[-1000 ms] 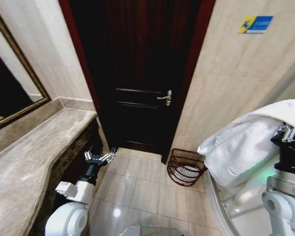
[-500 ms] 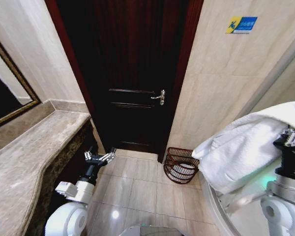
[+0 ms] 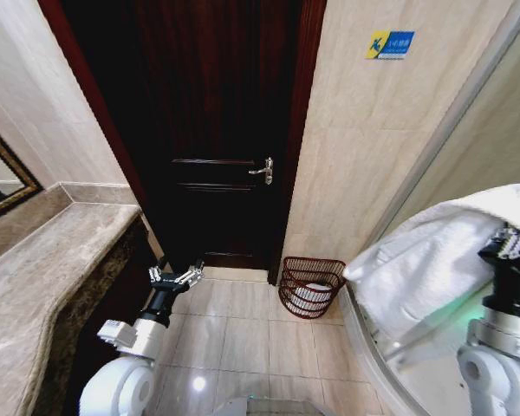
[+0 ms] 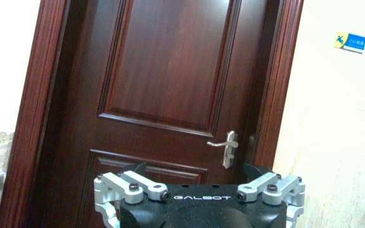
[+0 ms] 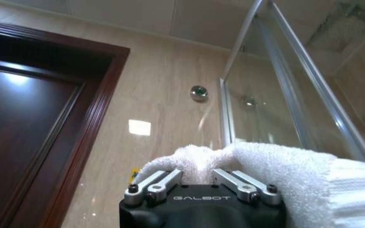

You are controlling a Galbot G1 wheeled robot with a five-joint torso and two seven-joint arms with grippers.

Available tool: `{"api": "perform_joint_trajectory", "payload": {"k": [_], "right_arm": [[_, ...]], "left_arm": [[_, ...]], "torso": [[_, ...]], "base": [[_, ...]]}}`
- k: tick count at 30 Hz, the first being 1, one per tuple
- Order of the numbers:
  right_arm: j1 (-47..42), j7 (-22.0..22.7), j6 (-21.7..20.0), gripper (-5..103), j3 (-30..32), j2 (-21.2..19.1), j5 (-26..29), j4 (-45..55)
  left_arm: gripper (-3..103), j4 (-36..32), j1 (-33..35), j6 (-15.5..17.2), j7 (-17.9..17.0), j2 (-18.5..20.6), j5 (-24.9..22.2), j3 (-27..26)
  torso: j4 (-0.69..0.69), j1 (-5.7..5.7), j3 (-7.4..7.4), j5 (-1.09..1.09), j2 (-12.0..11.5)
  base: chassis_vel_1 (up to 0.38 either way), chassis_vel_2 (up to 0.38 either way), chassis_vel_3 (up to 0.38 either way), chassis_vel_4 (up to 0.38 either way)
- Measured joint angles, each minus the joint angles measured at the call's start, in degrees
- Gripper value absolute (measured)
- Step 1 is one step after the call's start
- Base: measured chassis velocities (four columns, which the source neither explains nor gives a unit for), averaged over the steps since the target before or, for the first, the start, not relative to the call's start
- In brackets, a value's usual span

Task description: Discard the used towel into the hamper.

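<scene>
Head view: right jaws pinch the towel — hamper on the floor, well apart; left jaws spread.

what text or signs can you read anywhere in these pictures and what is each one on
"GALBOT" on the body of the left gripper, in the left wrist view.
"GALBOT" on the body of the right gripper, which is shut on the towel, in the right wrist view.
A blue and yellow sticker on the tiled wall beside the door: its figure and lettering are too small to read.
</scene>
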Motion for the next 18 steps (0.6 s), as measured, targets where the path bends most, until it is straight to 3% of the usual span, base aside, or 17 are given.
{"api": "perform_joint_trajectory", "payload": {"k": [18], "right_arm": [[0.6,-0.6,-0.2,5,-0.7,-0.3,1.0,-0.2]], "left_arm": [[100,0.0,0.0,0.0,0.0,0.0,0.0,0.0]], "torso": [[-0.01,0.03,0.01,-0.02,0.0]], "base": [[-0.074,0.078,0.08,-0.073]]}}
